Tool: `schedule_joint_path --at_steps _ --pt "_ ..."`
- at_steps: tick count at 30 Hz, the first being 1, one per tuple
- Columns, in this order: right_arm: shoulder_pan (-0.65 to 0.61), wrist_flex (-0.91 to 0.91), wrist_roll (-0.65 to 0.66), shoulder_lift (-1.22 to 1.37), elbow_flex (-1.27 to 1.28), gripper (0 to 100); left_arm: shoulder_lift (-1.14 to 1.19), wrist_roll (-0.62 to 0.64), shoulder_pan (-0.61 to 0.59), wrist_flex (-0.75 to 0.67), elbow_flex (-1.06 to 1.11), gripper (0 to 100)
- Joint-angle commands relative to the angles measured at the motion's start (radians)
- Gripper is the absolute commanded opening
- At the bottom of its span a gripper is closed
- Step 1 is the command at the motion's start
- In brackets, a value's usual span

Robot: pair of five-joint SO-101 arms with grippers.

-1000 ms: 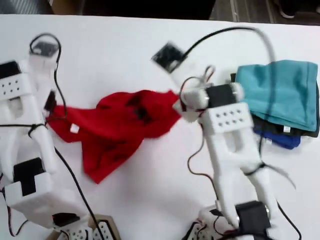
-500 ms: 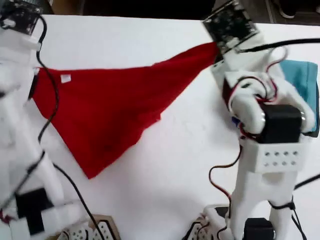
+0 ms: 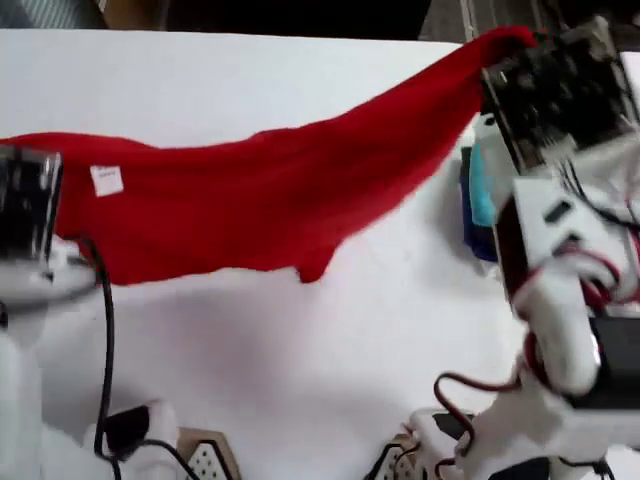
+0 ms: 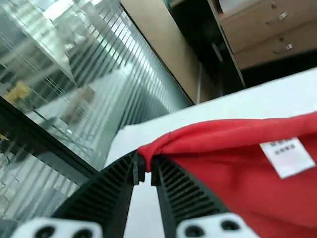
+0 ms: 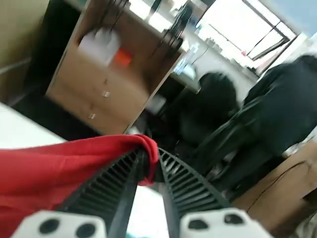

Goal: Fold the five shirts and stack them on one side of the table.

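Here, my left claw (image 4: 145, 167) pinches one corner of the red shirt (image 3: 250, 200) at the counter's (image 3: 300, 350) left edge, while my right claw (image 5: 148, 166) is clamped on the opposite corner over the far right corner. The cloth stretches in a long band between the two, a loose point drooping toward the middle. A white label (image 3: 106, 180) shows near my left grip. The stack of folded shirts (image 3: 476, 200) — teal over blue — sits at the right edge, partly behind my right arm.
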Motion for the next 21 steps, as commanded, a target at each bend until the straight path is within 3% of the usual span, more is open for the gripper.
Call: schedule_joint_path --at_steps 1,11,21 --pt "0.018 -0.002 0.029 -0.03 -0.133 2.1 -0.032 0.0 -0.008 -0.041 -0.027 3" --pt "0.16 -0.024 0.064 -0.073 -0.203 2.1 -0.138 0.0 -0.006 -0.091 -0.024 3" --pt "0.17 0.041 0.071 -0.277 -0.196 2.1 -0.285 0.0 -0.008 -0.084 -0.022 3"
